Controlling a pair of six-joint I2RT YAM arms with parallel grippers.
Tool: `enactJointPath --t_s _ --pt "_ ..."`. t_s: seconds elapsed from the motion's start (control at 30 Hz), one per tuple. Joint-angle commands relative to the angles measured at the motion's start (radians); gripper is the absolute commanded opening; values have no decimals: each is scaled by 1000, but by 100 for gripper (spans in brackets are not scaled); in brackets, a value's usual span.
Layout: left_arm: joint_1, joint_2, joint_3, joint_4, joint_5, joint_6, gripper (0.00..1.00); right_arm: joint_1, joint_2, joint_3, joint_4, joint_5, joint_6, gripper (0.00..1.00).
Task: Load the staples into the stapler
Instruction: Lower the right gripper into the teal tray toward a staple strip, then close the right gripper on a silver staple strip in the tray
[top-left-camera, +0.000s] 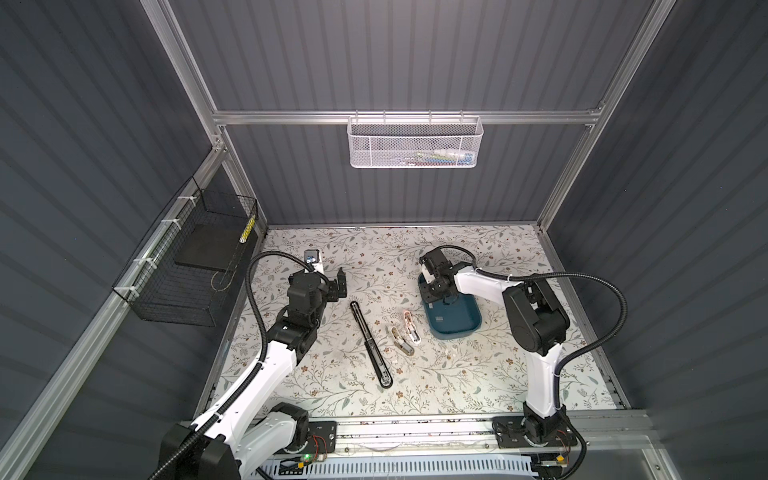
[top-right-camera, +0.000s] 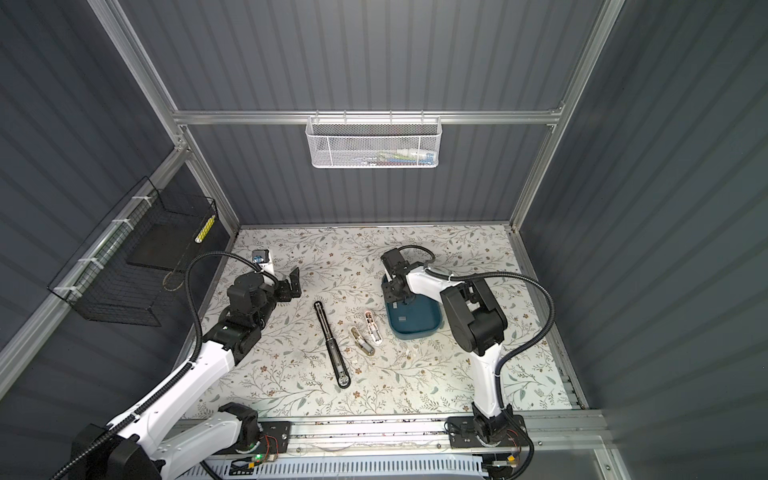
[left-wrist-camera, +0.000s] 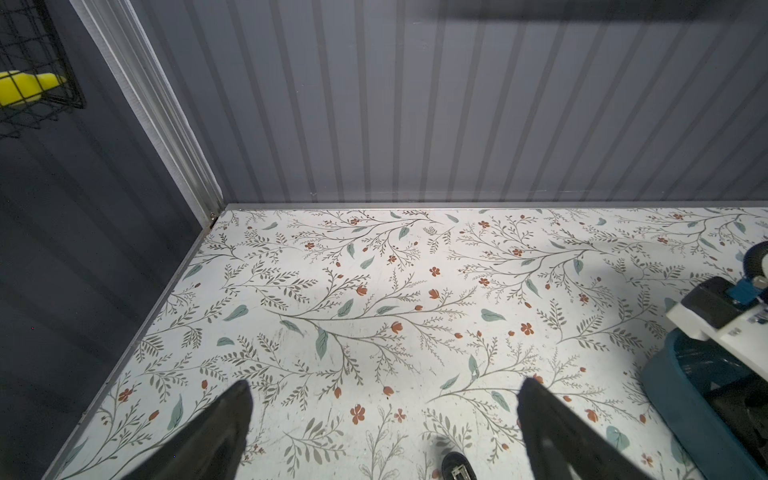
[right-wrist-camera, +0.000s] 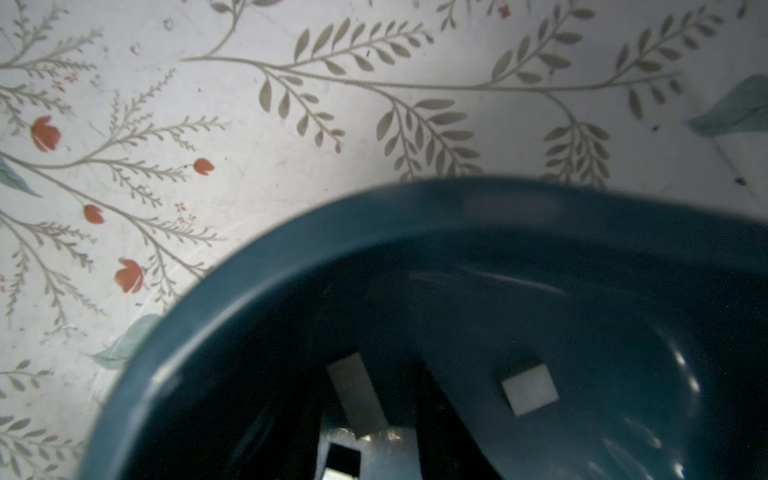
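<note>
Picking a strip out of the blue tray (top-left-camera: 454, 335), at 2 o'clock on the surface (top-left-camera: 478, 374), looks like the step in hand. The right hand (top-left-camera: 433, 296) reaches down into it, partly open astride one strip of the staples (right-wrist-camera: 356, 392); whether it grips cannot be told. The left hand (left-wrist-camera: 386, 386) hangs wide open and empty at 10 o'clock. Next, the strip needs lifting level and laying along the channel of the opened black stapler (top-left-camera: 371, 345) near centre.

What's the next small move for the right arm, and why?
Probably close the right gripper on the flat silver-grey staple strip sitting between its jaws inside the dark teal plastic tray; the strip looks centred there, but a firm grip isn't evident yet.
</note>
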Motion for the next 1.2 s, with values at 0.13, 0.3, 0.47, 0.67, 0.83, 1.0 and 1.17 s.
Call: enactJointPath --t_s 0.13,0.3,0.47,0.67,0.83,1.0,1.17 --pt "4 -23 34 8 13 0 99 -3 66 -5 53 -18 9 34" --pt "4 -16 36 5 16 -2 99 -4 61 -22 47 9 38 23" --pt "4 -10 36 8 22 -5 99 -14 8 -87 39 61 91 18" --pt "4 4 34 16 26 -7 99 -18 -57 -162 5 105 136 17" --pt "4 15 34 22 30 -8 99 -19 -91 -199 3 82 157 20" --pt "4 21 30 25 32 -8 99 -20 -62 -162 -39 82 166 31" --pt "4 9 26 20 25 -7 99 -22 -30 -117 -70 76 167 29"
